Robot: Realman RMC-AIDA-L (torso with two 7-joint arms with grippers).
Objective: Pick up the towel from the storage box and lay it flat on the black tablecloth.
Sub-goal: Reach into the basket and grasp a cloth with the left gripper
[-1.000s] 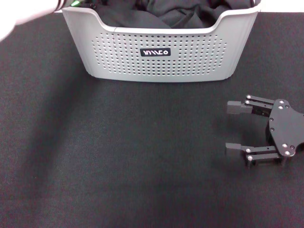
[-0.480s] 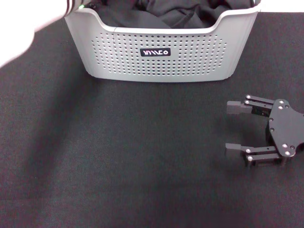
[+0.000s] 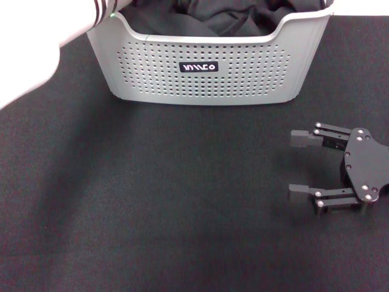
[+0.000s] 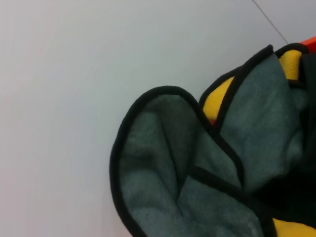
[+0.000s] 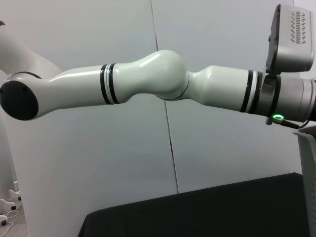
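The towel (image 4: 197,187) fills the lower right of the left wrist view, bunched, grey with yellow-orange patches and black edging, a pale wall behind it. It does not show in the head view. My left arm (image 3: 36,42) reaches over the far left corner of the light grey storage box (image 3: 206,73); its gripper is hidden past that corner. My right gripper (image 3: 292,163) lies open on the black tablecloth (image 3: 152,201), to the right of the box and nearer me, with nothing between its fingers.
Glossy black fabric (image 3: 225,18) lies folded inside the box. The right wrist view shows the left arm (image 5: 163,79) stretched across to the box's rim (image 5: 308,163), with the tablecloth (image 5: 197,212) below it.
The left arm has swung further into the head view, toward the box's left corner. The right gripper and the box have not moved.
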